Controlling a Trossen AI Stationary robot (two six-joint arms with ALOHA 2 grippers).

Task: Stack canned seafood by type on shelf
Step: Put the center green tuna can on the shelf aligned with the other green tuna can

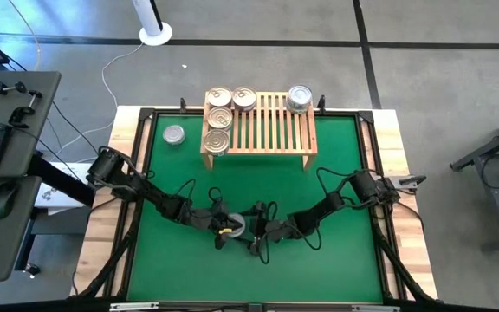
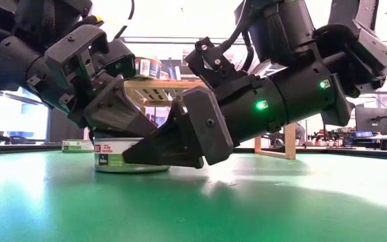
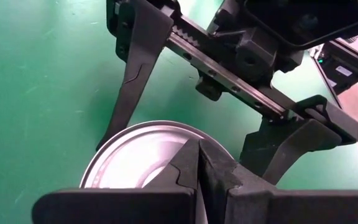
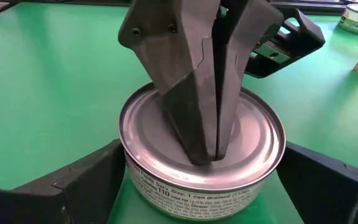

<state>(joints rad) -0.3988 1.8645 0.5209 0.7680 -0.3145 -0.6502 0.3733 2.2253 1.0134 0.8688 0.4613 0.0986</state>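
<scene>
Right claw (image 4: 197, 186) spread wide, fingers flanking a silver tin (image 4: 202, 152) on the green mat (image 4: 48, 81), not yet gripping. Left claw (image 4: 211, 149) closed, tips resting on the tin's lid. Shelf (image 1: 262, 130) lies well beyond.

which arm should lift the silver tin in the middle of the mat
Right. The right gripper is open with a finger on each side of the silver tin, while the left gripper is shut, its tips resting on the lid.
</scene>
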